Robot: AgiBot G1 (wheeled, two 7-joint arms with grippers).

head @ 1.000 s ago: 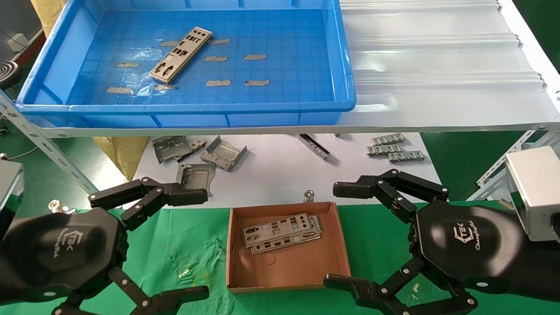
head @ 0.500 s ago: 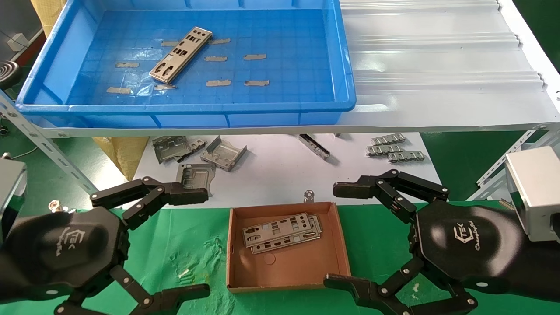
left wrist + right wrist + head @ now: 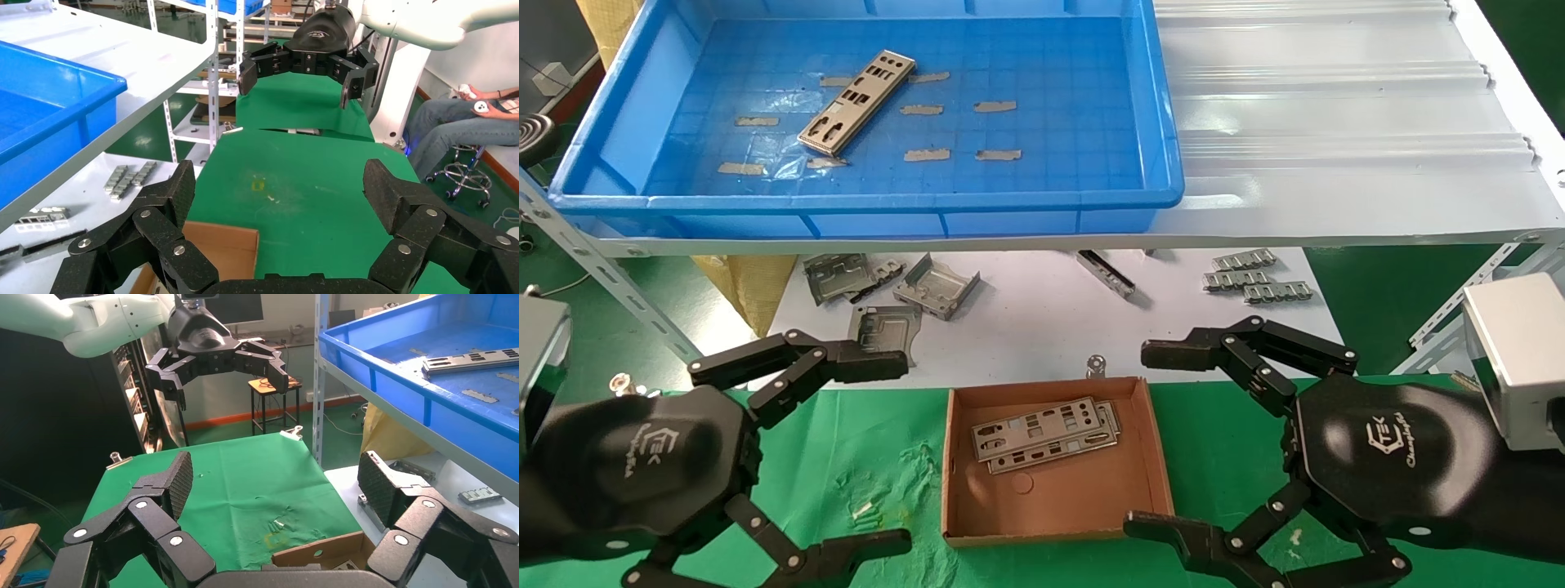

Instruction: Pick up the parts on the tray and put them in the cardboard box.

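One silver punched part [image 3: 856,102] lies slantwise on the floor of the blue tray [image 3: 870,200] on the upper shelf; the right wrist view shows the same part [image 3: 471,358] inside the tray [image 3: 398,380]. Two more parts [image 3: 1042,437] lie stacked in the cardboard box [image 3: 1058,498] on the green cloth. My left gripper [image 3: 887,453] hovers left of the box, open and empty. My right gripper [image 3: 1152,441] hovers to the box's right, also open and empty. Each wrist view shows its own open gripper [image 3: 281,190] [image 3: 275,478] over a box corner [image 3: 220,245] [image 3: 318,551].
Folded grey brackets [image 3: 891,286] and ridged strips [image 3: 1258,278] lie on the white lower surface behind the box. A white corrugated sheet [image 3: 1336,106] covers the shelf right of the tray. A small metal clip [image 3: 1096,363] stands just behind the box.
My left gripper has shifted very slightly toward the box. The right gripper and the parts have not moved.
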